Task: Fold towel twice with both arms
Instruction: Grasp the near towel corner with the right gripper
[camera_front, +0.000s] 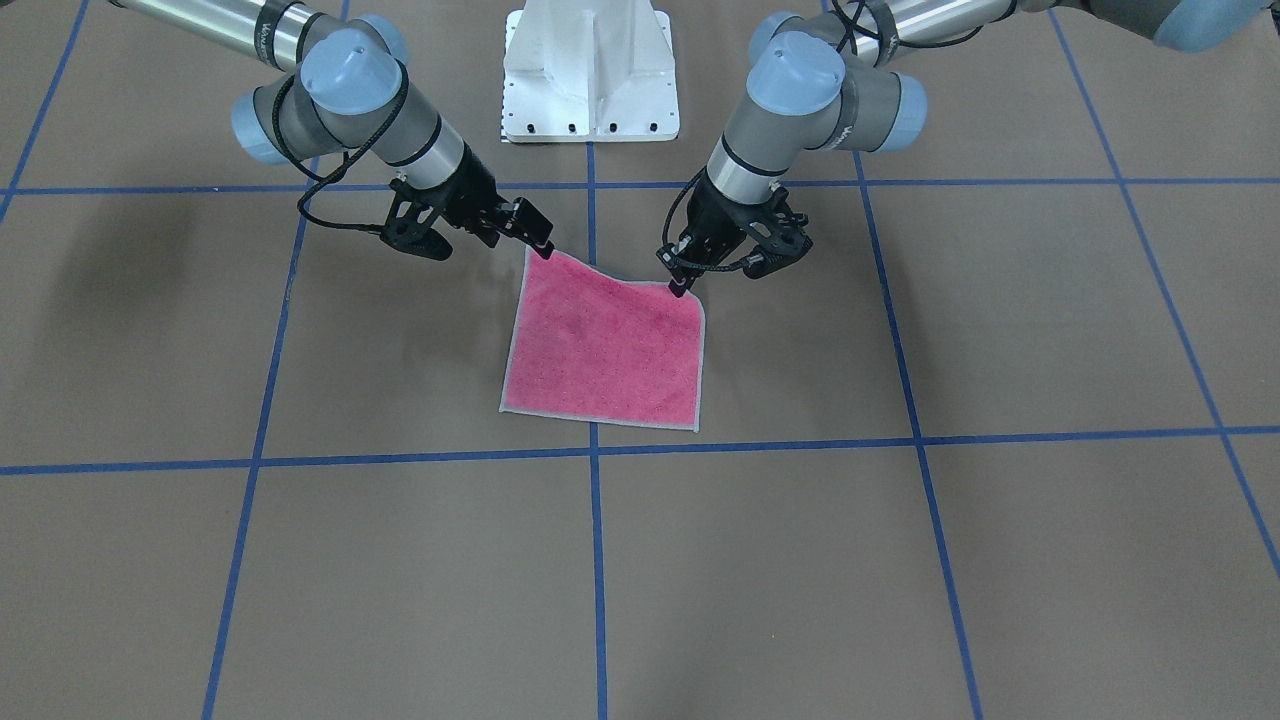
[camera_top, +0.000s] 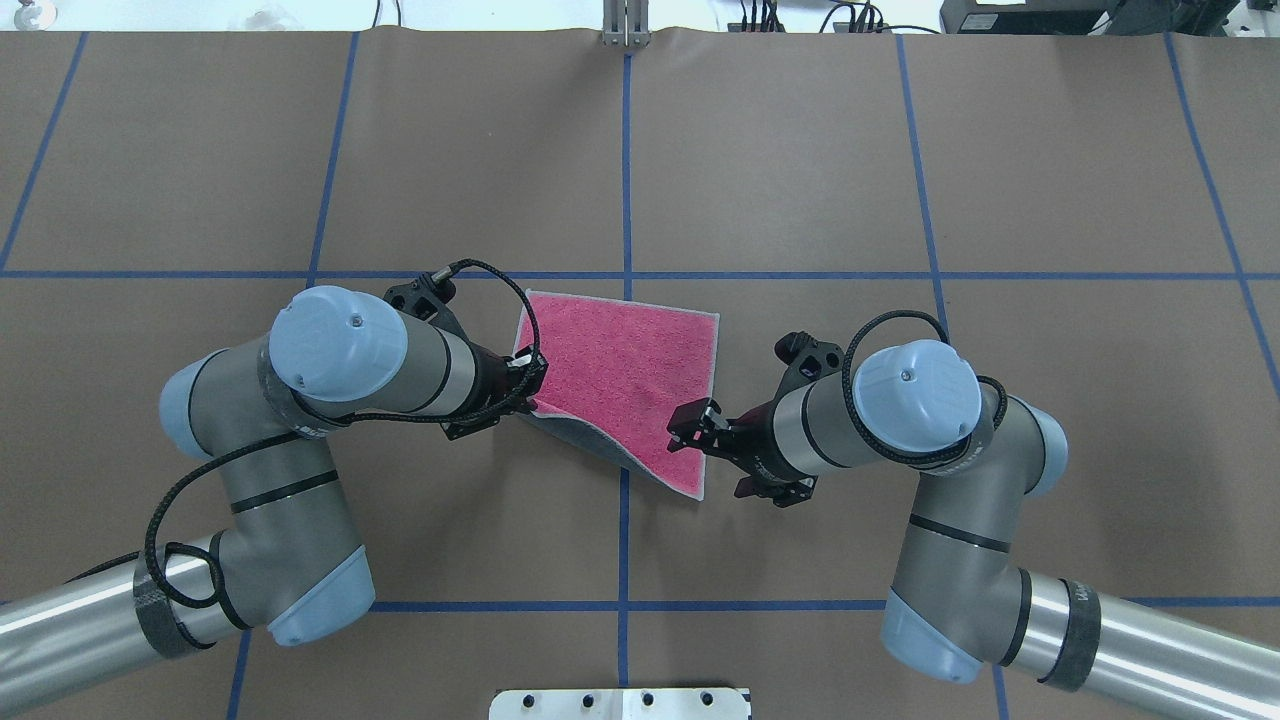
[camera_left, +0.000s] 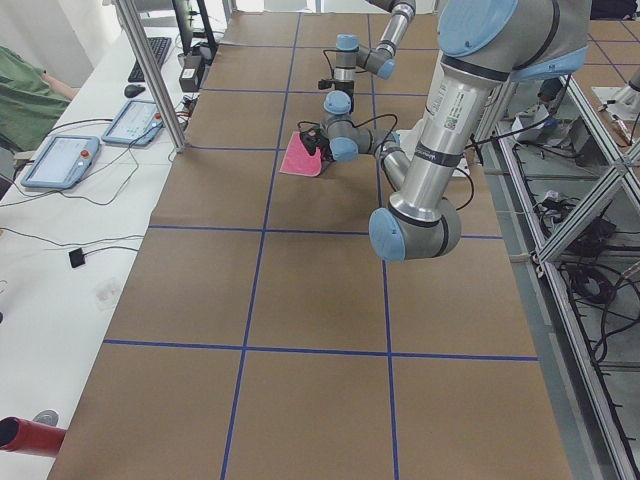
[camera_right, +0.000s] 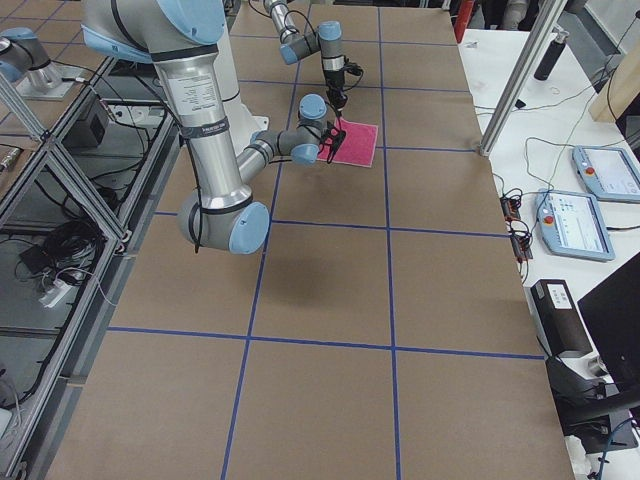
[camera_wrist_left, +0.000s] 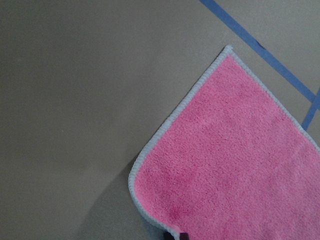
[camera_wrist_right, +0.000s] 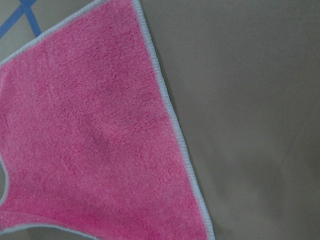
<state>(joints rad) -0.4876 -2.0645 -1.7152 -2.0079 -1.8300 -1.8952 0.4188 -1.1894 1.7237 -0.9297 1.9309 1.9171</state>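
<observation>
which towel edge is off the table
The towel edge held at one corner by the left hand, its grey underside showing; the opposite edge lies flat.

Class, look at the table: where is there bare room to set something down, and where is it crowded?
Bare: the far band of the table beyond the towel, on the operators' side, and both outer ends. Crowded: the middle, where the left gripper and right gripper are at the towel's near edge.

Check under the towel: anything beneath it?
Under the towel, only its grey underside shows along the lifted edge, above brown table paper. A blue tape line runs beneath; the rest is covered.
</observation>
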